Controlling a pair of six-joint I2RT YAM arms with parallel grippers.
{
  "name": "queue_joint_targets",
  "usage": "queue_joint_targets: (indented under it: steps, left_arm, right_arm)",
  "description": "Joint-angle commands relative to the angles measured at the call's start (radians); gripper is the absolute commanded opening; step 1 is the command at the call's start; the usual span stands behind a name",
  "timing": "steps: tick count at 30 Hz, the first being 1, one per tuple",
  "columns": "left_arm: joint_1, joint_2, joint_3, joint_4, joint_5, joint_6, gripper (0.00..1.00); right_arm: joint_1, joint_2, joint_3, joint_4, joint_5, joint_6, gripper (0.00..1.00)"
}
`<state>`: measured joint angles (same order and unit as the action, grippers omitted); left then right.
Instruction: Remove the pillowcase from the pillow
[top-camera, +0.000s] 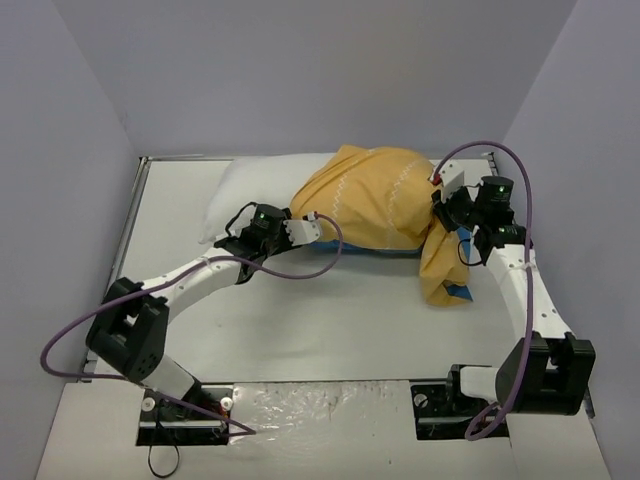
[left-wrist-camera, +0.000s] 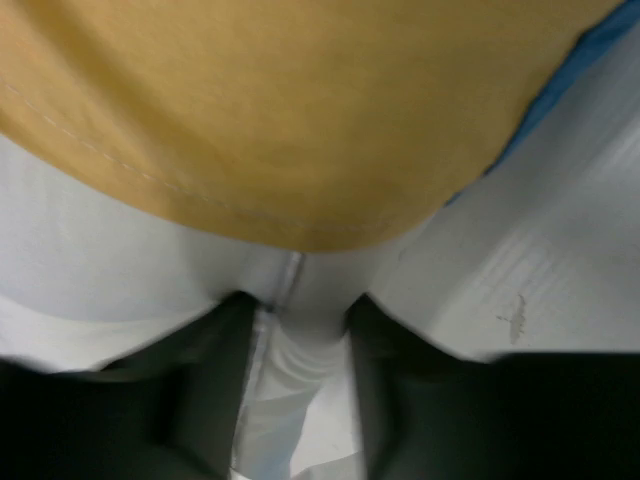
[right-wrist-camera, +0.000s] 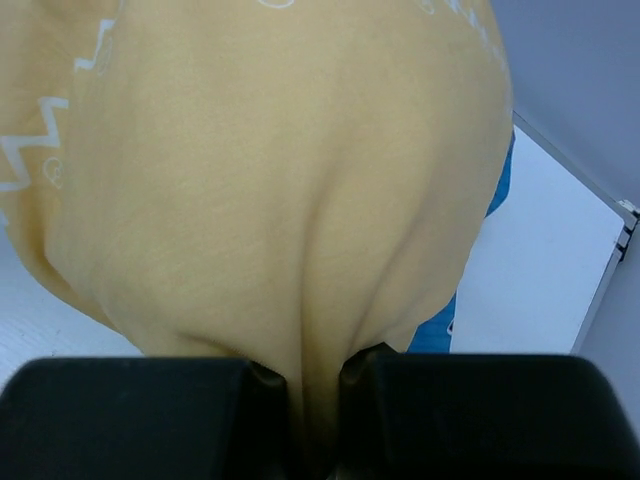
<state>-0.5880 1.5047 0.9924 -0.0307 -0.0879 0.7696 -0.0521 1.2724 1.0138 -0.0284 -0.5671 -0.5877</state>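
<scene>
The pillowcase (top-camera: 372, 200) is turned inside out, its mustard side with white zigzags bunched over the right part of the pillow (top-camera: 252, 188). The pillow's plain white left end lies bare. A blue strip of the pillowcase shows under its near edge. My left gripper (top-camera: 312, 227) is at the pillowcase's left hem. In the left wrist view it (left-wrist-camera: 302, 335) is closing on a fold of the white pillow (left-wrist-camera: 90, 250), just below the yellow hem (left-wrist-camera: 300, 110). My right gripper (top-camera: 442, 207) is shut on a pinch of the pillowcase (right-wrist-camera: 280, 180), between its jaws (right-wrist-camera: 310, 385).
The white table (top-camera: 330, 320) has raised edges at the left and back, with grey walls around. A flap of the pillowcase (top-camera: 445, 275) hangs down onto the table by the right arm. Purple cables loop from both arms.
</scene>
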Motion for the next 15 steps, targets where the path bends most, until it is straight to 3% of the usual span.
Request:
queue_joint_targets:
  steps: [1,4,7,12,15]
  left_arm:
    - [0.028,0.067,0.071,0.054,0.01,0.033,0.26]
    - [0.042,0.074,0.078,0.061,0.022,0.007,0.02]
    - [0.08,0.0,0.071,0.048,0.034,-0.026,0.02]
    - [0.304,-0.246,0.017,0.067,0.186,-0.186,0.02]
    - [0.421,-0.363,-0.044,0.135,0.208,-0.269,0.02]
  right_arm:
    - [-0.018,-0.085,0.005,0.033,-0.091,0.008,0.0]
    - [-0.034,-0.108,0.0,-0.007,-0.109,0.0,0.0]
    - [-0.063,-0.126,0.005,-0.013,-0.093,-0.021,0.0]
    - [-0.176,-0.131,0.057,-0.011,-0.05,-0.05,0.0]
    - [-0.261,-0.119,0.097,-0.01,-0.027,-0.058,0.0]
